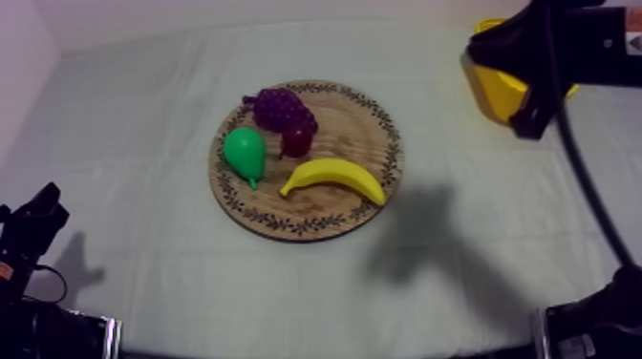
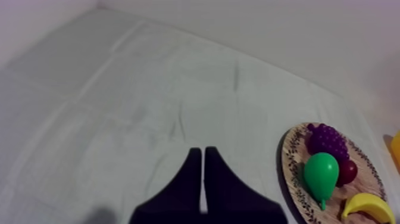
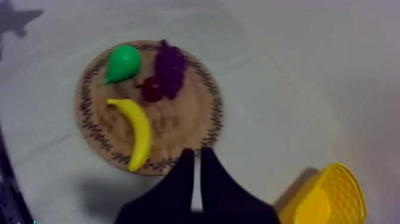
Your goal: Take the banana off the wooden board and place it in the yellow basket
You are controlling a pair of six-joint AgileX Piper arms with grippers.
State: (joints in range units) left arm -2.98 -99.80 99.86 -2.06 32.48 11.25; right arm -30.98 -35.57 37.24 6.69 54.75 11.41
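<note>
Grey-white cloth (image 1: 143, 143) | banana (image 1: 334, 177) not yet lifted off wooden board (image 1: 358, 134) | left gripper (image 2: 202, 152), right gripper (image 3: 195, 154) pressed closed, nothing held

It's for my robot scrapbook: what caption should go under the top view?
Banana, pear, grapes and a small red fruit lie on the wooden board; the yellow basket sits at the right.

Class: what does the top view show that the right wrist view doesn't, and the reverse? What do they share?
Top view adds the left arm, low, and the right arm by the yellow basket. Right wrist view adds the right jaws, shut together. Both show the board holding banana, pear, grapes and small red fruit, plus the basket.
</note>
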